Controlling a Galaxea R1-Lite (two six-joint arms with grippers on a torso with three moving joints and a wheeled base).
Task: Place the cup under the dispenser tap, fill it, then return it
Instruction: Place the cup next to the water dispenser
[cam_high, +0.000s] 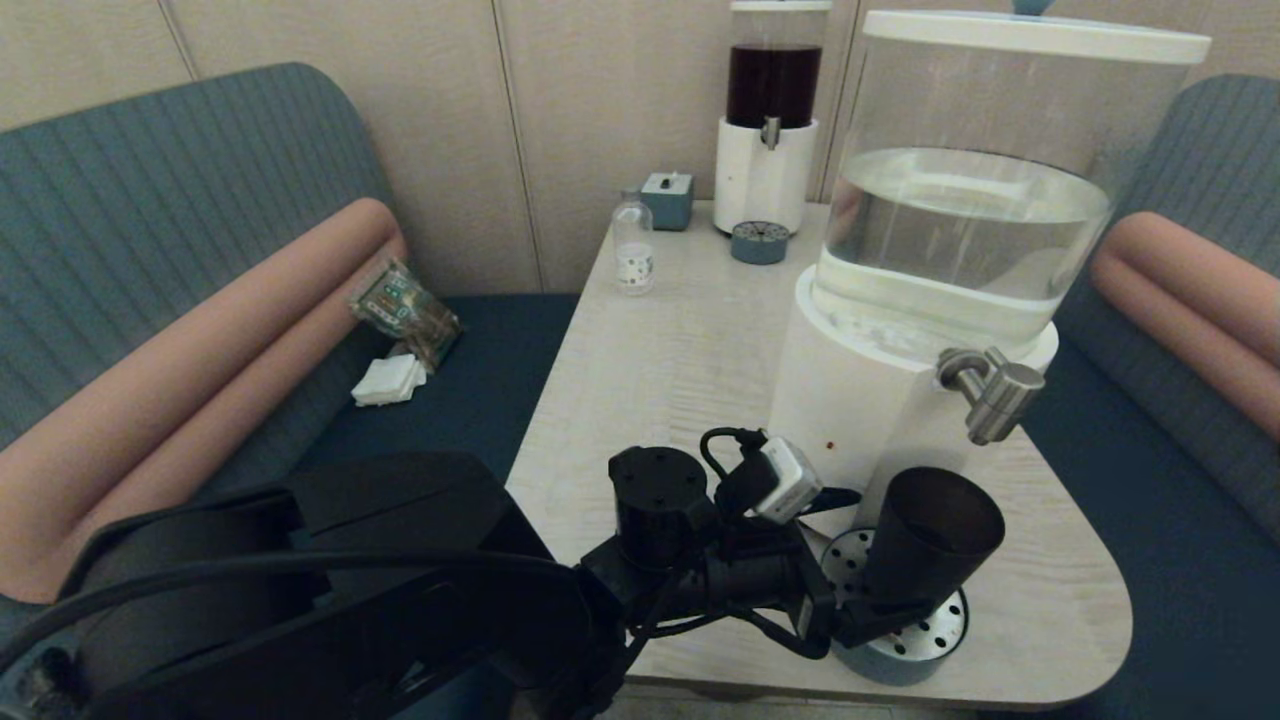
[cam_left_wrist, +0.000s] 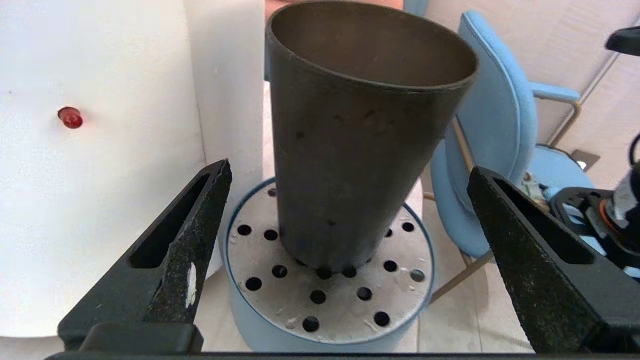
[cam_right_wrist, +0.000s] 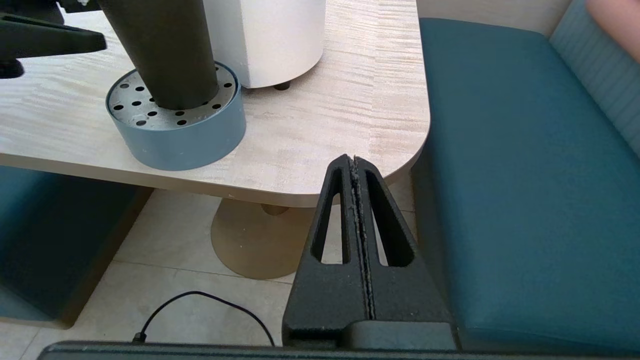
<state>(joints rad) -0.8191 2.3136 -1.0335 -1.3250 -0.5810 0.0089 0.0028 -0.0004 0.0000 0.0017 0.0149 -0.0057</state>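
The dark tapered cup (cam_high: 930, 540) (cam_left_wrist: 360, 140) (cam_right_wrist: 160, 50) stands with its base on the round perforated drip tray (cam_high: 900, 655) (cam_left_wrist: 325, 310) (cam_right_wrist: 185, 140), below the brushed-metal dispenser tap (cam_high: 990, 395) of the big white-based dispenser (cam_high: 850, 390). My left gripper (cam_high: 880, 612) (cam_left_wrist: 348, 169) is open at the cup's lower part. Its fingers (cam_left_wrist: 200, 225) flank the cup with a clear gap on each side. My right gripper (cam_right_wrist: 354, 159) is shut and empty, parked low beside the table's front corner, out of the head view.
At the table's (cam_high: 680, 350) far end stand a narrower dispenser with dark liquid (cam_high: 770, 120), its small tray (cam_high: 759, 242), a clear bottle (cam_high: 633, 245) and a blue box (cam_high: 667, 200). Upholstered benches flank the table. A blue chair (cam_left_wrist: 495, 125) stands beyond the cup.
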